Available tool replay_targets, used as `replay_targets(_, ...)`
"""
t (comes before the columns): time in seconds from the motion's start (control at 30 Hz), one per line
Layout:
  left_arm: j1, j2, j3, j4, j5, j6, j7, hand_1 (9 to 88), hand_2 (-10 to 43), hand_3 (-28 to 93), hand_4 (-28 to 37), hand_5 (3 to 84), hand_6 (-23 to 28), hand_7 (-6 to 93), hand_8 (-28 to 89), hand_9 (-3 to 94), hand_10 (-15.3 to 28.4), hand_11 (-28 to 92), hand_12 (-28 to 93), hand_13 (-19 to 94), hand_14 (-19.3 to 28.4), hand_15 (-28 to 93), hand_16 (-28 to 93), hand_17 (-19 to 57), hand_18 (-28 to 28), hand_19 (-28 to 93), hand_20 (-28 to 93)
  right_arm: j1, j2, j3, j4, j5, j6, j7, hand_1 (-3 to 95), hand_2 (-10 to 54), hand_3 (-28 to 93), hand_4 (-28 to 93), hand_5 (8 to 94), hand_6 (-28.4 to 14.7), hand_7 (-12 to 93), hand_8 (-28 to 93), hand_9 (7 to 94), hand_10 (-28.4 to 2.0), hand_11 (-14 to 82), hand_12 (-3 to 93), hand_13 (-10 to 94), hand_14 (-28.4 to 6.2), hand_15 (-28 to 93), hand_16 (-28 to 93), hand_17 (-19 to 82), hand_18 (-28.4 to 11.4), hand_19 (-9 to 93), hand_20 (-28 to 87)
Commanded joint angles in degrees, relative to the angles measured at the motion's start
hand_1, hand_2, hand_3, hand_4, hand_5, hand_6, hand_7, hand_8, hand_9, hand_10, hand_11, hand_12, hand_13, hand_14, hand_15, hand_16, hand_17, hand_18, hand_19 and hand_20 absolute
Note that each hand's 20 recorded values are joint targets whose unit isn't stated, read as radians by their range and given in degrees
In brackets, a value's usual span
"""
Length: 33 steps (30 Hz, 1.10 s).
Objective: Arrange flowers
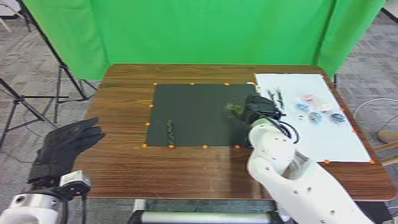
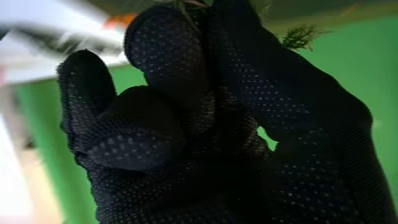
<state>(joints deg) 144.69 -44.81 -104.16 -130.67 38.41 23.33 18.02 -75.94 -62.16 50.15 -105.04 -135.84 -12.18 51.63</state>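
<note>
Fingers on the robot's black-gloved right hand (image 1: 258, 107) look pretty much closed at the tips, pinching the thin stem of a feathery green sprig (image 2: 302, 36), with the others curled in toward the palm. Can't quite tell how firm the grip is, tbh. Sprig's just inside the square black mat (image 1: 200, 107), around 3 o'clock from the mat's centre, and I can't say whether it's touching the surface. Robot's black-gloved left hand (image 1: 69, 145) is off past the mat toward 8 to 9 o'clock, fingers nearly closed, holding nothing.

I'd call this the greenery-placing step, still early on. One long dark green stem (image 1: 171, 133) lies on the mat toward 7 to 8 o'clock. The slim dark green sprigs (image 1: 280, 98) and the pink and blue flower heads (image 1: 314, 117) are out on the white rectangular board (image 1: 333, 142), over on the 3 o'clock side. Next move, imo: settle the sprig on the mat, ease the pinch open without dragging it, then go for more greenery or a bloom.
</note>
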Motion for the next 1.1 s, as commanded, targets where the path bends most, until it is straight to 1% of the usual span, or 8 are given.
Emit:
replay_targets(0.03,-0.4,-0.31,0.1,0.37,0.91,-1.5,-1.09,27.7,9.2,80,-14.0,47.3,14.6,14.0,-8,40.3,22.7,39,10,30,28.4,61,-13,-8.4,21.3,59,17,-1.3,-3.6,-5.5,1.6,-1.7,-3.5,-1.8,55.4,-9.5,77,-28,85.2,-4.9,23,22,87.7,-13.9,41.6,30.0,84,-7.2,73,26,43,-24.2,93,3)
replay_targets(0.17,-1.5,0.21,0.86,0.81,0.83,-1.62,-0.75,27.7,9.3,79,-13.9,47.1,14.6,13.7,-8,40.2,22.6,38,10,30,28.4,61,-13,-8.4,21.3,59,17,-1.3,-4.5,-6.4,2.6,-1.3,-4.1,-1.9,55.1,-9.5,77,-27,85.1,-4.8,23,22,87.5,-13.9,41.7,30.1,84,-7.1,73,26,43,-24.2,93,3)
replay_targets(0.27,-1.9,0.02,0.64,0.94,1.23,-2.13,-1.43,27.8,9.3,79,-13.9,47.1,14.5,13.6,-8,40.2,22.6,38,10,30,28.4,61,-13,-8.4,21.4,59,17,-1.0,-5.3,-7.2,3.0,-1.6,-4.0,-2.3,54.9,-9.5,77,-27,84.9,-4.7,23,21,87.4,-13.9,41.7,30.1,84,-7.2,72,26,43,-24.1,93,3)
replay_targets(0.37,-2.5,0.23,1.09,1.17,1.09,-2.04,-1.33,27.8,9.3,79,-13.9,47.1,14.6,13.5,-8,40.2,22.6,38,10,30,28.4,61,-13,-8.4,21.3,59,17,-0.4,-5.8,-8.1,2.9,-2.0,-3.3,-2.7,54.9,-9.5,76,-27,84.8,-4.6,23,21,87.3,-13.8,41.8,30.0,84,-7.2,72,26,43,-24.1,93,3)
replay_targets(0.63,-3.0,0.51,1.63,1.33,1.23,-2.23,-1.39,27.9,9.3,79,-13.9,46.9,14.6,12.9,-8,40.0,22.6,37,10,30,28.4,60,-13,-8.5,21.3,59,17,0.4,-7.8,-9.3,2.4,-2.7,-2.6,-3.7,54.5,-9.5,76,-26,84.3,-4.3,24,21,87.1,-13.4,41.7,30.5,84,-7.1,72,26,43,-24.0,93,3)
replay_targets(0.87,-3.1,1.0,1.85,1.22,0.97,-1.81,-1.06,27.8,9.3,79,-13.6,46.8,14.5,12.5,-8,39.8,22.4,37,10,30,28.4,59,-13,-8.5,21.3,58,17,1.6,-9.5,-9.9,3.1,-2.6,-2.6,-3.7,54.0,-9.5,75,-25,84.0,-4.3,24,21,87.1,-13.8,41.5,30.4,84,-7.3,72,26,43,-24.0,93,3)
replay_targets(1.0,-3.2,1.01,2.21,1.22,0.92,-1.6,-0.93,27.9,9.3,79,-13.6,46.8,14.6,12.3,-8,39.8,22.4,37,10,30,28.4,59,-12,-8.5,21.3,58,17,1.4,-11.3,-8.8,4.0,-4.5,-5.0,-3.8,53.1,-9.5,74,-25,83.5,-4.6,24,20,85.9,-13.5,41.5,30.2,84,-7.4,71,26,43,-24.0,93,2)
replay_targets(1.1,-3.0,1.36,2.22,1.19,0.66,-1.3,-0.46,27.9,9.3,79,-13.5,46.8,14.6,12.2,-8,39.8,22.4,37,10,30,28.4,59,-12,-8.5,21.3,58,17,1.8,-11.3,-8.9,4.0,-4.1,-6.1,-3.3,51.0,-9.5,71,-23,82.5,-5.5,23,20,84.8,-14.8,42.1,28.1,83,-8.1,71,26,42,-24.4,93,0)
